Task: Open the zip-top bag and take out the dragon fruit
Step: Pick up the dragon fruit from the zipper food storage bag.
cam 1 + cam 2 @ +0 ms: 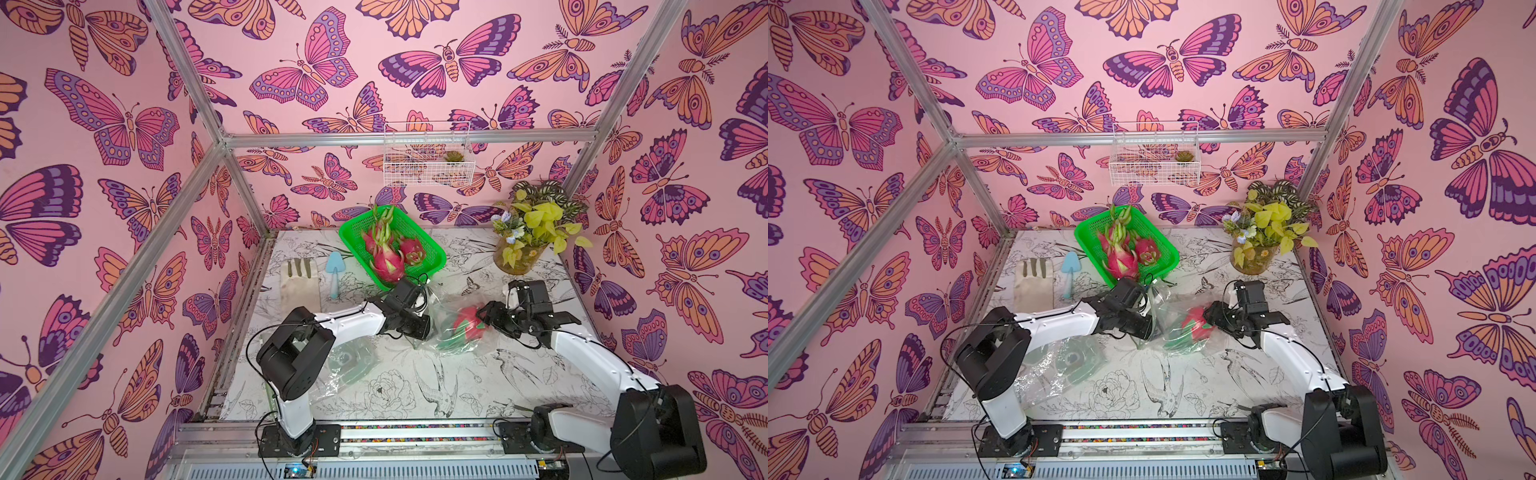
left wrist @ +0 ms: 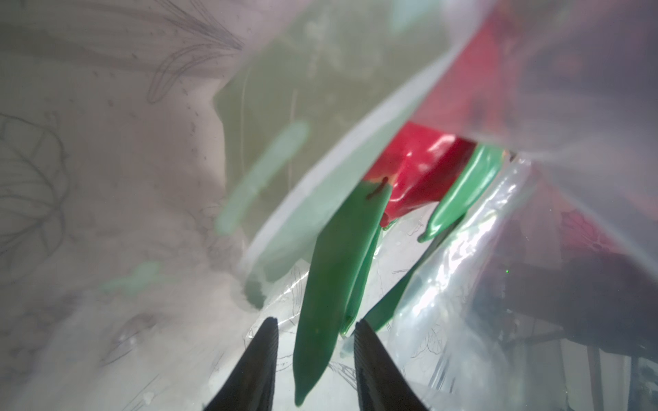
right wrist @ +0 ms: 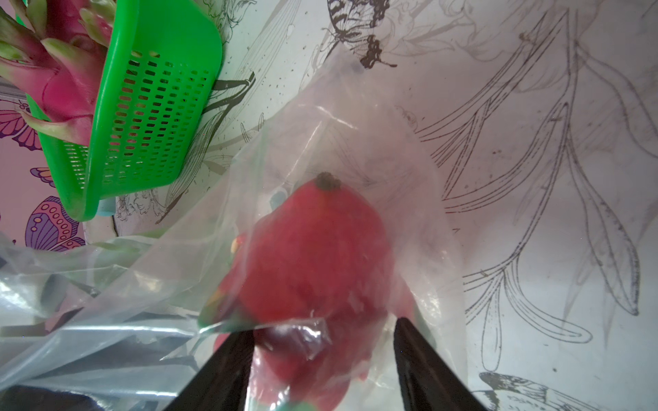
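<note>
Dragon fruit (image 3: 313,256) lies between the right gripper's (image 3: 324,326) spread jaws, with the clear film of the zip-top bag (image 3: 338,142) between them and its skin; whether they press it cannot be told. The left gripper (image 2: 315,321), jaws apart, straddles one green scale (image 2: 331,267) without clamping it. Beyond the fruit from the right gripper stands a green basket (image 3: 142,106). A pull on that thin scale could slip or tear it, and slick film under the right jaws could let bag and fruit slide together.
</note>
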Available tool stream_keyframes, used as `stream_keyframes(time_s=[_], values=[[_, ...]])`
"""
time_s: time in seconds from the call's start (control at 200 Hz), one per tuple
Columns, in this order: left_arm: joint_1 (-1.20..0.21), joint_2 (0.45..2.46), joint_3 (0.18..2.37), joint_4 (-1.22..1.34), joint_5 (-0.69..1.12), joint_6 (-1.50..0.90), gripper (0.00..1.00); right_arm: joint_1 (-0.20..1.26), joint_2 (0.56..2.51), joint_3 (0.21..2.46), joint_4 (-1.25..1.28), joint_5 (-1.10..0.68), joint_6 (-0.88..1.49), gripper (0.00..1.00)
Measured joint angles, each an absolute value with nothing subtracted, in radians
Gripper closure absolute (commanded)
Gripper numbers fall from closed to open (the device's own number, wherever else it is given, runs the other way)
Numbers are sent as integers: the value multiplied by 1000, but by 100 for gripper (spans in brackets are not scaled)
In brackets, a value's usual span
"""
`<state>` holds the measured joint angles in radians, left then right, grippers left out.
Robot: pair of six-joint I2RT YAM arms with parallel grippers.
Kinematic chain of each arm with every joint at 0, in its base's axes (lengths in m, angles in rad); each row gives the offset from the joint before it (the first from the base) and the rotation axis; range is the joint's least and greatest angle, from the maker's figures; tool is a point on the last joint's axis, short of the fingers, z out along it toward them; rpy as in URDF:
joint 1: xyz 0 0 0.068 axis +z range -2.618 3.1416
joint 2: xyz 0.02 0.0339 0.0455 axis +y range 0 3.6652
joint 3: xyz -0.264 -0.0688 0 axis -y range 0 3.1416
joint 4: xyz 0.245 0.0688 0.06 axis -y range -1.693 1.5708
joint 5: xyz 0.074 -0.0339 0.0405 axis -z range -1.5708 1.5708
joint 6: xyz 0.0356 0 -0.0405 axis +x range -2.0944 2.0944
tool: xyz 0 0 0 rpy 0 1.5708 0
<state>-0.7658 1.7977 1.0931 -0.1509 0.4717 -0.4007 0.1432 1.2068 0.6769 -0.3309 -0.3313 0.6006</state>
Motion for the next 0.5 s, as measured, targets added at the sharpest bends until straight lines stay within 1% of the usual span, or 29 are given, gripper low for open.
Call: stream_keyframes(time_s=[0.381, 0.501], values=[[-806, 1835, 1093, -124, 437, -345, 60, 137, 1222, 682, -321, -341, 598, 36], [-815, 1835, 1093, -123, 397, -322, 64, 134, 1236, 691, -321, -345, 597, 36]])
